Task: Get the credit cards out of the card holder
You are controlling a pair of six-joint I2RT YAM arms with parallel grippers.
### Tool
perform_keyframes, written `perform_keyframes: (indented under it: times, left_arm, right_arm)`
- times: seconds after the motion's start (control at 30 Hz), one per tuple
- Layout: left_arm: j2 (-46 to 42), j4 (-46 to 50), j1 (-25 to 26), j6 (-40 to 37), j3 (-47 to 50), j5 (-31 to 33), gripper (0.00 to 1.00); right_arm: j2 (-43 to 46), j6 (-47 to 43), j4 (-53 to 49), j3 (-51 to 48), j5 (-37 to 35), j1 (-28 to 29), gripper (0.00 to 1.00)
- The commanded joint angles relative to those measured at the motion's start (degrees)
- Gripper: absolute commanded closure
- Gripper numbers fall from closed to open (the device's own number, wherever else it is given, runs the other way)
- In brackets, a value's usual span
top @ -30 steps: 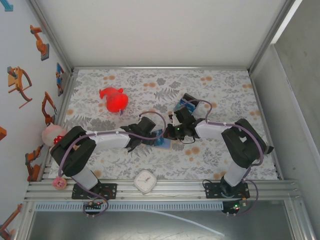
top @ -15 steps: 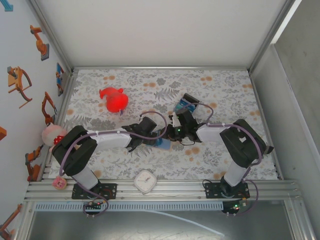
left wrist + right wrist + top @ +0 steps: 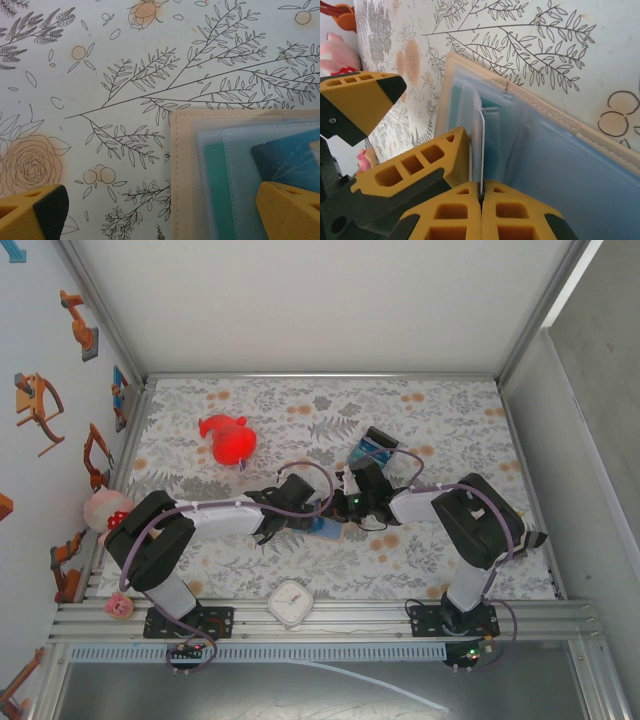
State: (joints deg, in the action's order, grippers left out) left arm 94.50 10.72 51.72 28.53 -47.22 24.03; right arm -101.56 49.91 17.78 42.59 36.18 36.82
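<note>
The tan card holder [image 3: 182,165] lies open on the flowered cloth, its pale blue sleeves facing up. A teal credit card [image 3: 217,190] sits in a sleeve, and a dark blue one [image 3: 290,152] sticks out beside it. My left gripper [image 3: 162,212] is open wide, with one yellow finger [image 3: 290,210] resting on the holder and the other over bare cloth. My right gripper [image 3: 481,192] is shut on the edge of a thin card [image 3: 481,145] that stands up out of the card holder [image 3: 555,150]. From above, both grippers [image 3: 300,512] [image 3: 340,510] meet over the holder [image 3: 326,524].
A black-edged blue-and-teal block [image 3: 372,448] lies just behind the right gripper. A red toy [image 3: 228,438] sits at the back left and a white clock [image 3: 291,602] at the near edge. Pink plush toys [image 3: 105,508] lean at the left wall.
The right gripper has edged left toward the left gripper, over the card holder. The left arm has hardly moved.
</note>
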Motion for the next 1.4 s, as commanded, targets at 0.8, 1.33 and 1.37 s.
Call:
perform_keyframes:
  times: [0.8,1.33,1.37]
  left_arm:
    - [-9.6,4.9,-1.7,13.8,3.5,0.3,0.03]
    - [-25.0,-0.7,-2.9,8.9,8.2,1.4,0.03]
    - [-26.4,-0.9,-3.0,8.5,8.8,2.3,0.03]
  right_arm:
    - [15.4,-20.1,-35.6,10.5,-18.0,-3.1,1.0]
    - [18.7,-50.0,-45.3,24.2,-34.4,-5.3,1.0]
    - [18.4,-52.2,-45.5,24.9,-35.2,-5.3,1.0]
